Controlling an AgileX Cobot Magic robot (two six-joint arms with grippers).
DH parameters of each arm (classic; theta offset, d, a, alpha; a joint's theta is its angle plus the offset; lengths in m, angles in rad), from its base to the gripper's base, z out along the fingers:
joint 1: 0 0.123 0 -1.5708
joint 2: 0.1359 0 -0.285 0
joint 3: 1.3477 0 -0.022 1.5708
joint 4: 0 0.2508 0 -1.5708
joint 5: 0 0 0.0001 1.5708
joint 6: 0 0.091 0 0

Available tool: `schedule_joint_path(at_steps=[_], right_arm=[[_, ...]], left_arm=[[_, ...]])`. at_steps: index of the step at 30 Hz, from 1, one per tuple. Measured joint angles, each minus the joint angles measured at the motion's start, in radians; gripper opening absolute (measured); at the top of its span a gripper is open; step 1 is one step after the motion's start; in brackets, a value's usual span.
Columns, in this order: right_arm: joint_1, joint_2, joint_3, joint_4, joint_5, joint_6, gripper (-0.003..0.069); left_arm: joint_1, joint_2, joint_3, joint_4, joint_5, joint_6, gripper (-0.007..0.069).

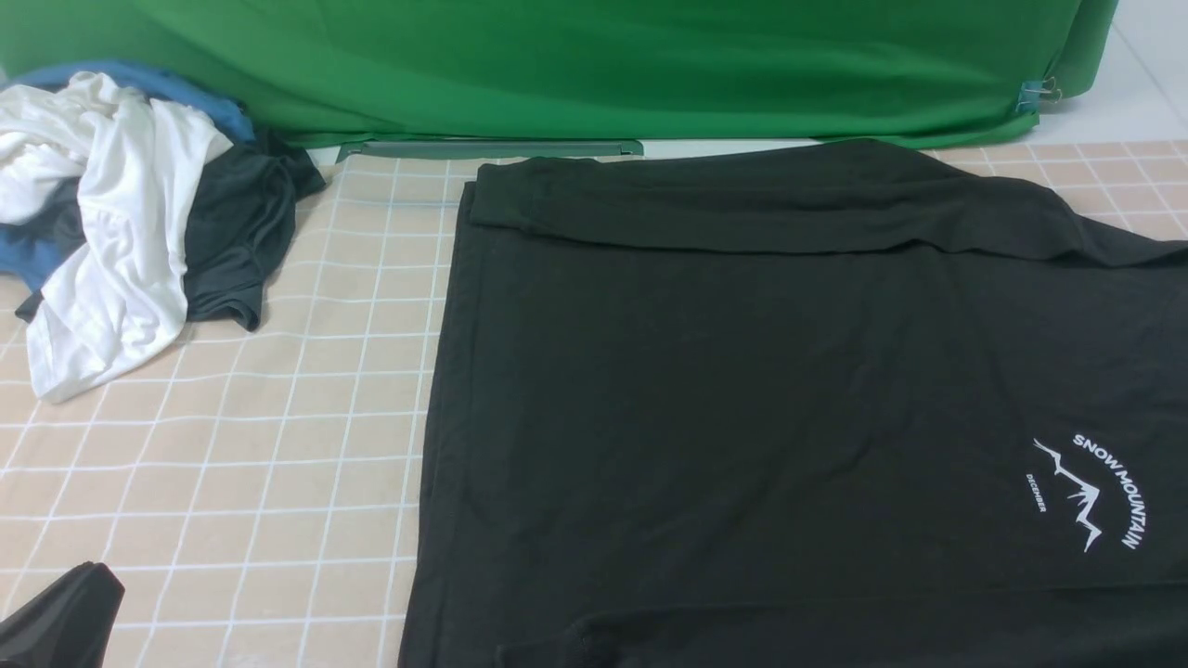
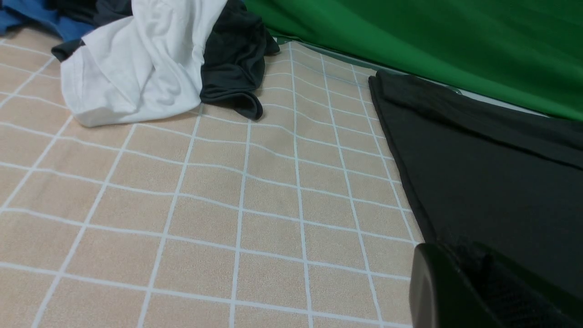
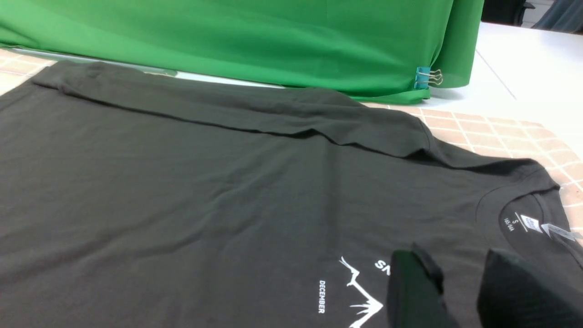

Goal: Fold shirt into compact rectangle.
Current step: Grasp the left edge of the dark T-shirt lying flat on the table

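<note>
The black shirt (image 1: 724, 399) lies spread flat on the checked cloth, front up, with its far side folded inward as a long band (image 1: 761, 199). Its white "SNOW MOUNTAIN" print (image 1: 1091, 492) is at the right. In the right wrist view my right gripper (image 3: 455, 278) hovers part open well above the shirt (image 3: 205, 191), between the print (image 3: 360, 291) and the collar (image 3: 524, 218), with nothing between its fingers. My left gripper (image 1: 56, 617) is shut and empty at the near left, off the shirt's left edge (image 2: 492, 182). Its dark fingers (image 2: 451, 282) fill the corner of the left wrist view.
A heap of clothes sits at the back left: a white garment (image 1: 111, 232), a smaller dark one (image 1: 237, 232) and a blue one (image 1: 28, 260). A green backdrop (image 1: 594, 65) hangs along the far edge, held by a clip (image 1: 1035, 93). Beige checked cloth (image 1: 278, 417) covers the table.
</note>
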Motion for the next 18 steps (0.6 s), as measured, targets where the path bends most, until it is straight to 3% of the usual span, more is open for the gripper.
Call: schedule_joint_path(at_steps=[9, 13, 16, 18], right_arm=[[0.0, 0.0, 0.0, -0.017, -0.045, -0.002, 0.0241], [0.0, 0.0, 0.0, 0.101, -0.115, 0.118, 0.0242], [0.0, 0.0, 0.0, 0.2, -0.131, 0.267, 0.0242], [0.0, 0.0, 0.0, 0.239, -0.136, 0.367, 0.0242]], left_arm=[[0.0, 0.0, 0.0, 0.011, -0.002, 0.0, 0.0017], [0.0, 0.0, 0.0, 0.025, -0.062, 0.0, 0.0017], [0.0, 0.0, 0.0, -0.078, -0.112, -0.053, 0.0017], [0.0, 0.0, 0.0, -0.292, -0.139, -0.187, 0.0017]])
